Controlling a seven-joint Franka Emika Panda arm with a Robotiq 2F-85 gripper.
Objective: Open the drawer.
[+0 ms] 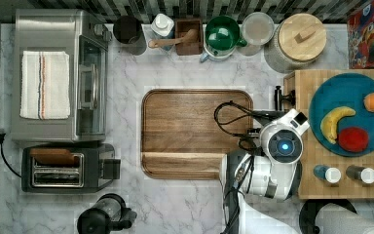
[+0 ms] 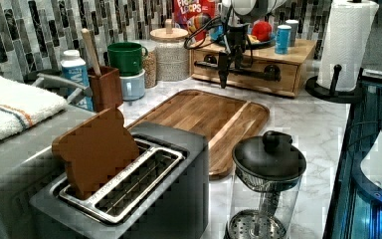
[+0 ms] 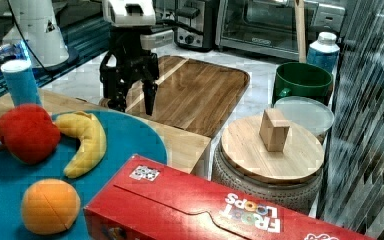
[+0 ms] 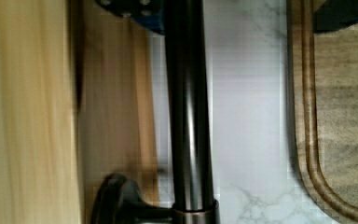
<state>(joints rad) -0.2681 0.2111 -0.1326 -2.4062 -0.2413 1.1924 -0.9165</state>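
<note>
Drawer (image 2: 248,69) shut, sitting under the wooden box top at the left view's right, past the brown tray (image 2: 204,117). Handle (image 4: 186,107) close-up in wrist view: black bar running over marble counter (image 4: 247,102), one post at its end, drawer front beside it. Top view hides most of the handle under the arm. Gripper (image 2: 230,67) open in left view, one finger (image 2: 223,69) hanging in front of the bar, other behind it. Straddling the bar, probably not yet clamped; contact hard to judge. Right view: gripper (image 3: 135,100) fingers spread, pointing down
</note>
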